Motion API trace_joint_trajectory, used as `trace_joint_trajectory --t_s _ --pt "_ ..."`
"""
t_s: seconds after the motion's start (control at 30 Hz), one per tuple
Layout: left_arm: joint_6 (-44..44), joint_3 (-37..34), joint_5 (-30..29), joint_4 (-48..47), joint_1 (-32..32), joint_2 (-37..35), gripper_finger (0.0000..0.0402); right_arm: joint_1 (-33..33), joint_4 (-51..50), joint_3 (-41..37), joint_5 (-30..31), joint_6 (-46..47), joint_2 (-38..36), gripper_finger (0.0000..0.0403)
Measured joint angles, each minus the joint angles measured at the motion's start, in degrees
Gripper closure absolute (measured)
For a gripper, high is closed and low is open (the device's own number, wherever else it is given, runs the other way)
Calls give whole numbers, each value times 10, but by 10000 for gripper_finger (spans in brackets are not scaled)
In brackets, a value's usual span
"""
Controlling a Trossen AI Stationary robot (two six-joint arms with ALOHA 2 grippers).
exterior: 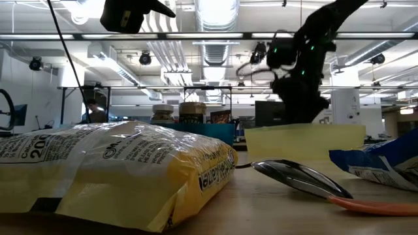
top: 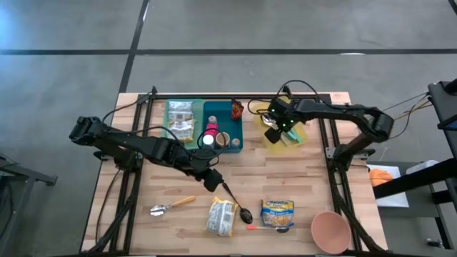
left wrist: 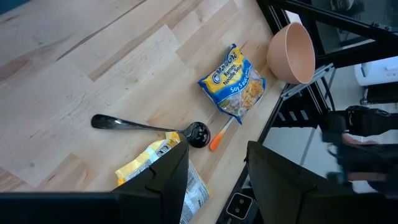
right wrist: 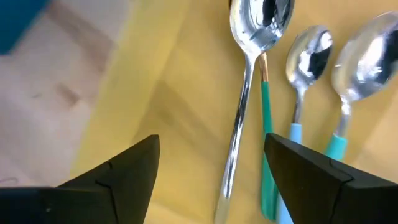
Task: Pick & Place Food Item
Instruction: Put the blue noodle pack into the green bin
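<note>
Spoons lie side by side in the yellow tray (top: 294, 136) at the far right part of the table (top: 300, 178), and the right gripper (top: 275, 127) hangs just above them with its fingers (right wrist: 118, 177) spread apart and nothing between them; the right wrist view shows a plain silver spoon (right wrist: 249, 68) directly under the gap and two teal-handled spoons (right wrist: 308, 74) beside it. The left gripper (top: 211, 178) hovers over the middle of the table, just beside the blue bin (top: 223, 143), its fingers (left wrist: 158, 180) partly apart and holding nothing. Below it lies a black ladle (top: 235, 202). Near the front edge sit a yellow food packet (top: 222, 216), a blue-and-yellow noodle packet (top: 277, 211) with an orange-handled spoon (top: 268, 228) touching its front edge, a pink bowl (top: 330, 230) at the right corner, and a wooden-handled spoon (top: 171, 205) well apart to the left. Inside the blue bin stand a pink bottle (top: 211, 130) and a round jar (top: 223, 138), with bagged food (top: 181, 120) in the clear bin next to it.
</note>
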Motion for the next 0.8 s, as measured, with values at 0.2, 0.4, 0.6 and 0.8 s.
trace_joint_trajectory --t_s 0.2,0.4,0.6,0.8 --pt "2 0 0 -1 0 0 231 73 -26 0 -57 0 -100 113" --pt "20 0 0 -26 0 0 231 208 -37 0 -63 8 -161 113" --pt "17 0 0 -102 0 0 231 312 -35 0 -66 37 -164 113" --pt "17 0 0 -121 0 0 231 362 -25 -2 -65 67 -109 113"
